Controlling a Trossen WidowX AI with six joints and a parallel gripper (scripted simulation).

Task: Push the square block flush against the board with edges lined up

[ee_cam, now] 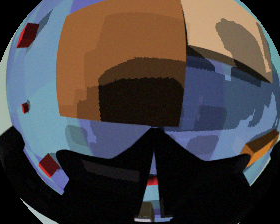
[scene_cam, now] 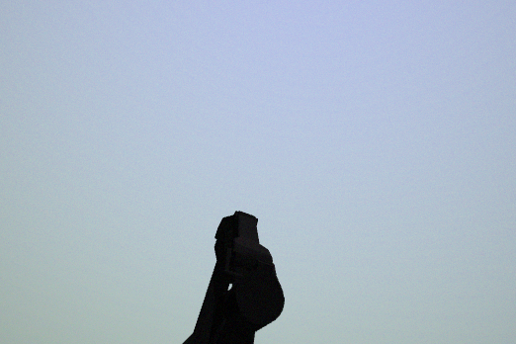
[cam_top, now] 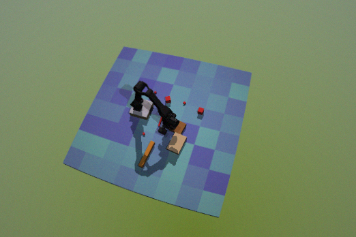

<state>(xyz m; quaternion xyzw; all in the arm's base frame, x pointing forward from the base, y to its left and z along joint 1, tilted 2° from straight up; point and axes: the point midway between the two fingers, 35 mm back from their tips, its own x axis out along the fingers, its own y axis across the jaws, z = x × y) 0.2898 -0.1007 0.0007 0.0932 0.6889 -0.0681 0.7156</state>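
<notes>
The brown square block (cam_top: 180,127) (ee_cam: 126,40) lies flat, partly hidden by my arm in the top view. The tan board (cam_top: 181,141) (ee_cam: 206,15) lies flat beside it. In the wrist view part of the block's right side runs close along the board's left side. Whether they touch, I cannot tell. The block reaches nearer to my fingers than the board, so their near edges are not even. My gripper (cam_top: 162,131) (ee_cam: 154,132) is shut and empty, just off the block's near side; contact is unclear. The exterior view shows only dark arm parts against sky.
An orange bar (cam_top: 147,154) (ee_cam: 261,150) lies beyond the gripper, away from the block. Red cubes (cam_top: 168,99) (cam_top: 200,110) and small red blocks (cam_top: 184,103) (cam_top: 143,133) lie around. A red stick (cam_top: 160,121) is beside the arm, whose pale base (cam_top: 144,114) stands behind.
</notes>
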